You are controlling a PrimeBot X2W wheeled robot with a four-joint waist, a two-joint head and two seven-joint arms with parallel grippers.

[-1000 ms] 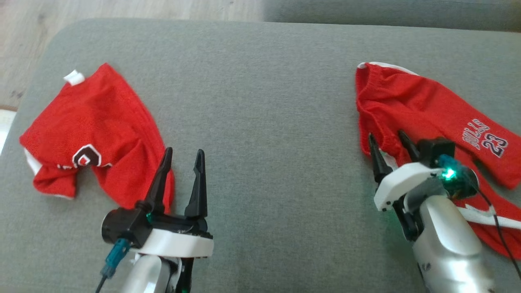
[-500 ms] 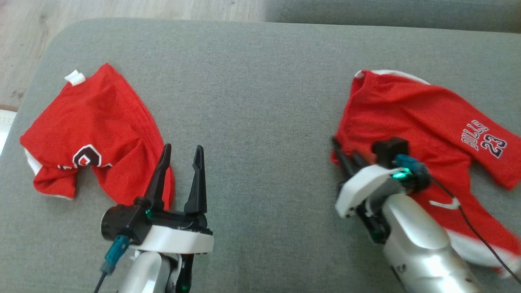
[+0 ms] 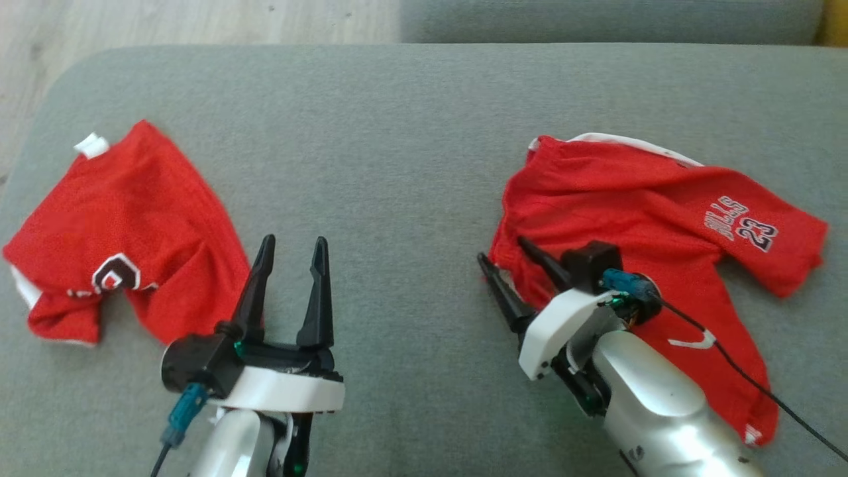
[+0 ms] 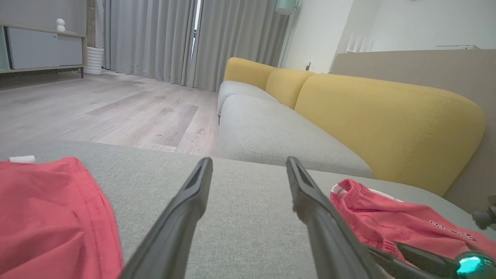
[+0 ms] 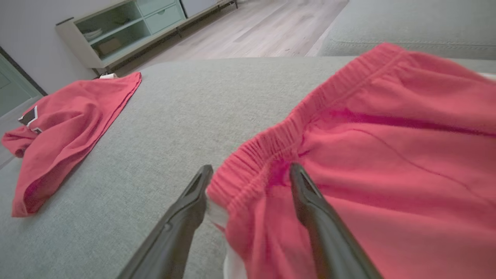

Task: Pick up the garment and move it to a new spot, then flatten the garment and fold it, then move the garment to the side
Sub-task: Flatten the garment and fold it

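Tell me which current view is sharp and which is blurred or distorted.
Head view: even soft light, slightly grainy, yet the 23 on the red mesh shorts reads. Left wrist view: yellow fabric sofa back sharp, the jaws blurred near the lens. Right wrist view: shorts' far edge smeared.

- Left hand [image 3: 293,240]: two long, tapered black fingers [image 3: 254,295], white collar [image 3: 285,395], teal plug [image 3: 185,411] at lower left.
- Right hand [image 3: 501,249]: silver forearm [image 3: 662,414], thin black cable [image 3: 742,371] trailing lower right.

Home living room: yellow-backed sofa [image 4: 387,112] with grey seat cushions [image 4: 279,135], floor-length grey curtains [image 4: 155,38], wood plank floor [image 4: 97,112], pale green shelf unit [image 5: 128,27] with drawers.
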